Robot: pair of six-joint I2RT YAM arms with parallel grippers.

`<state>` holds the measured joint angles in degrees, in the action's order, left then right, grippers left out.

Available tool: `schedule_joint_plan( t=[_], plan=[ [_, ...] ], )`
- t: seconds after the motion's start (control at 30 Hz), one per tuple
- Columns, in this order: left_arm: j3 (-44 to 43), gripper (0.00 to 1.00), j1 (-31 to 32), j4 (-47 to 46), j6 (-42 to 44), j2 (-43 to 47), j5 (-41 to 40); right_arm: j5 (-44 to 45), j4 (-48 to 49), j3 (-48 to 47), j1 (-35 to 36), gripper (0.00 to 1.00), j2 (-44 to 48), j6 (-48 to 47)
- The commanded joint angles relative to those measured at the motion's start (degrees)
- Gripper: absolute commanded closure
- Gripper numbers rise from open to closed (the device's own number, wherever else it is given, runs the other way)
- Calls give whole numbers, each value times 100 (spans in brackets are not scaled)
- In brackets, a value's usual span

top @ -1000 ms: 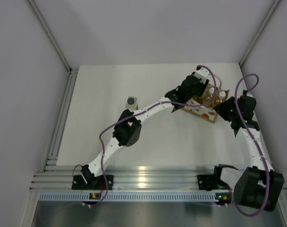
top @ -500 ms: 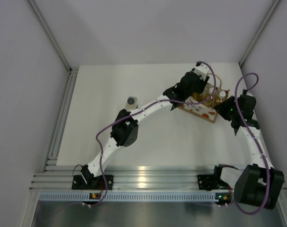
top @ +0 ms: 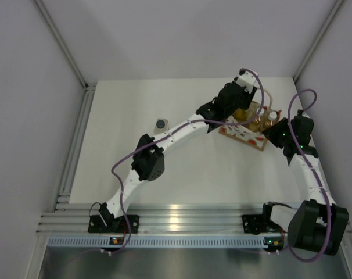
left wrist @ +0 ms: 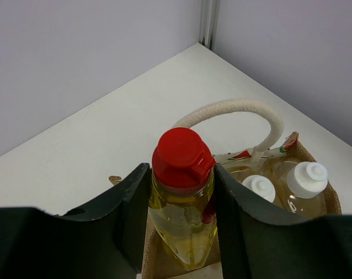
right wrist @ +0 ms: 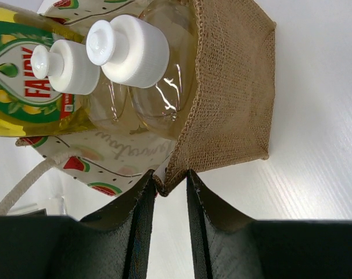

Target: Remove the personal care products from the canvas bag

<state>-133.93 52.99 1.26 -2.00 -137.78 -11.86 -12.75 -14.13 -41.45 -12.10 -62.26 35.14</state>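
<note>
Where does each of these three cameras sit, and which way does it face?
Top external: above and behind, looking down at the table; left arm and right arm show whole.
Left wrist: on that arm, facing the left gripper shut on the yellow bottle.
Right wrist: facing the right gripper pinching the canvas bag.
Both wrist views share the white-capped bottles.

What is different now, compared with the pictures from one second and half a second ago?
The left fingers, shut on the yellow bottle, shifted slightly toward the far wall in the top view, apparently lifting it from the canvas bag; that arm's elbow swung left. Unchanged: the right fingers pinching the bag's edge, the bag itself, and the grey-capped bottle outside it.
</note>
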Motion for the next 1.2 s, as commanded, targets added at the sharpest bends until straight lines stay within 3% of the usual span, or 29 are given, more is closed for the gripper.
schedule_joint_plan(
  t=[0.0, 0.77, 0.97, 1.17],
  plan=[
    [-318, 100, -78, -1049, 95, 1095, -194, 168, 323, -311, 67, 74, -50, -24],
    [-81, 100, -799, -855, -64, 2167, -563, 326, 314, -320, 50, 74, -234, -147],
    [604, 100, -1133, -855, -143, 2483, -704, 344, 306, -355, 50, 74, -269, -156],
    [1991, 100, -1432, -1284, -239, 3028, -853, 309, 314, -355, 50, 74, -260, -156]
  ],
)
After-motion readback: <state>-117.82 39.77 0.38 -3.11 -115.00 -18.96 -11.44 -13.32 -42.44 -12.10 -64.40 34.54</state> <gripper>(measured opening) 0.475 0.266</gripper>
